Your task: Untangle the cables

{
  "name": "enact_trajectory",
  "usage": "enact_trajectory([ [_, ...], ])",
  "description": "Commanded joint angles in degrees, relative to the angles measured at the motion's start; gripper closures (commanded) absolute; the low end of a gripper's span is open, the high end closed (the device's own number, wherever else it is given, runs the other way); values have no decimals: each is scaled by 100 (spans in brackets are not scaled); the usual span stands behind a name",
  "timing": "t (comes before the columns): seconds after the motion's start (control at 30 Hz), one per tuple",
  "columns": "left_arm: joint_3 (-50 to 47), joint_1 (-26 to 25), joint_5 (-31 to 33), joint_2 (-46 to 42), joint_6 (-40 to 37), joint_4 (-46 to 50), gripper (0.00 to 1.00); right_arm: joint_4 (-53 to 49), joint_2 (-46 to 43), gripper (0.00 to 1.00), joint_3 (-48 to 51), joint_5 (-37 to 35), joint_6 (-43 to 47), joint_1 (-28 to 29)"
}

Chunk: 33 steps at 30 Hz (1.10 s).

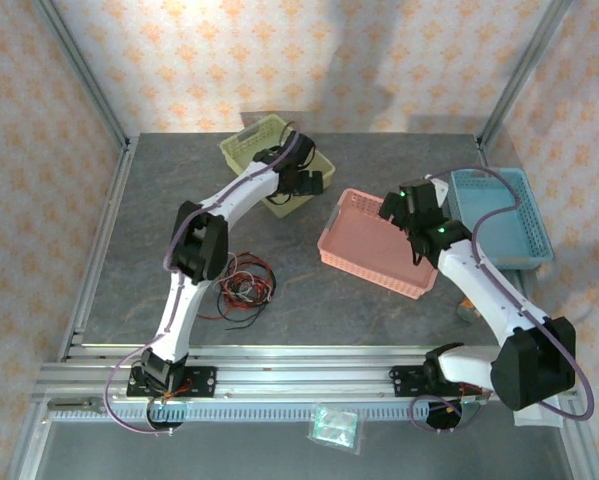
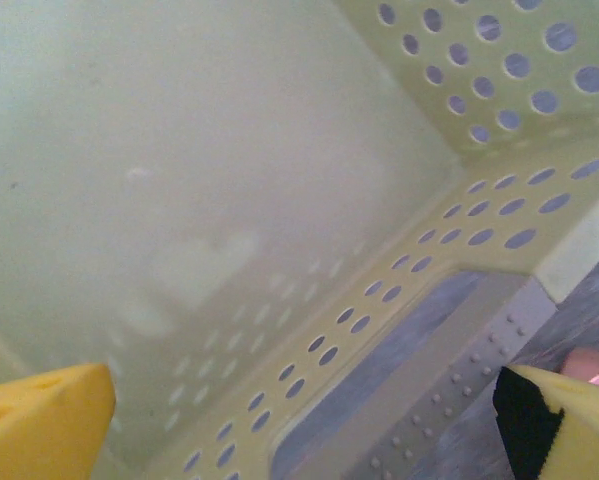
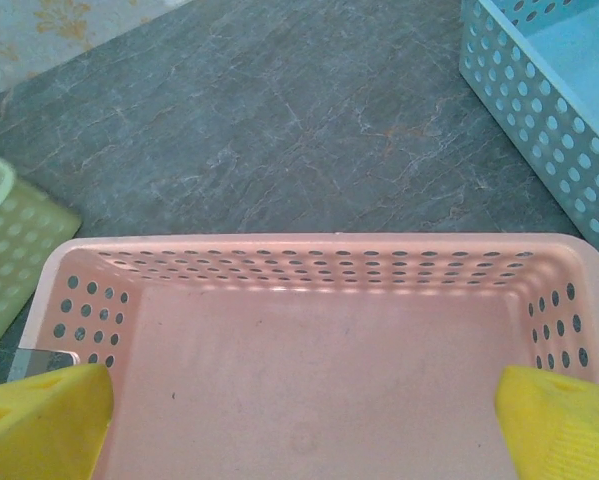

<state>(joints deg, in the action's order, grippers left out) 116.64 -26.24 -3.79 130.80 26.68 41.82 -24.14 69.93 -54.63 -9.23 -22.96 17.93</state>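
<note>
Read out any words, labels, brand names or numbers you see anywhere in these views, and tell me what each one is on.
No readable text in any view.
yellow basket, pink basket, blue basket: plain perforated plastic, no labels or markings.
clear bag at the near edge: greenish contents; any print is too small to read.

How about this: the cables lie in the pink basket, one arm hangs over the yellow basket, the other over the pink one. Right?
Not quite. The cables lie on the table beside the left arm, as the top view shows; the pink basket is bare inside. The rest stands: the left gripper hangs over the yellow basket, the right gripper over the pink one.
</note>
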Motion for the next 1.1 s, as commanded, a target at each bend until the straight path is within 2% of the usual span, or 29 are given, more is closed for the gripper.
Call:
enact_trajectory([
  [0.0, -902, 211, 597, -855, -86, 16, 1, 67, 29, 2, -13, -165, -75, -34],
  [0.13, -1906, 453, 573, -1607, -131, -323, 0, 100, 56, 2, 31, -186, -27, -29],
  [0.37, -2852, 574, 171, -2932, -365, -1060, 1, -214, 141, 2, -92, -229, 34, -28],
  [0.47, -3311, 680, 478, -3446, -44, -1280, 1, -428, 281, 3, -203, 214, 207, -9],
  [0.53, -3598, 782, 764, -3647, 223, -1319, 1, -385, 396, 4, -168, 793, 488, 115],
  [0.6, -3795, 893, 1070, -3676, 468, -1234, 1, -380, 534, 7, -128, 1133, 759, 463],
  [0.7, -3860, 989, 1079, -3488, 608, -1133, 1, -445, 640, 10, -68, 1402, 1027, 915],
  [0.87, -3653, 989, 892, -2958, 573, -1215, 0, -316, 493, 9, 147, 1952, 1111, 1155],
  [1.07, -3169, 1015, 1408, -2265, 495, -952, 0, -479, 443, 7, 303, 1741, 1053, 1265],
])
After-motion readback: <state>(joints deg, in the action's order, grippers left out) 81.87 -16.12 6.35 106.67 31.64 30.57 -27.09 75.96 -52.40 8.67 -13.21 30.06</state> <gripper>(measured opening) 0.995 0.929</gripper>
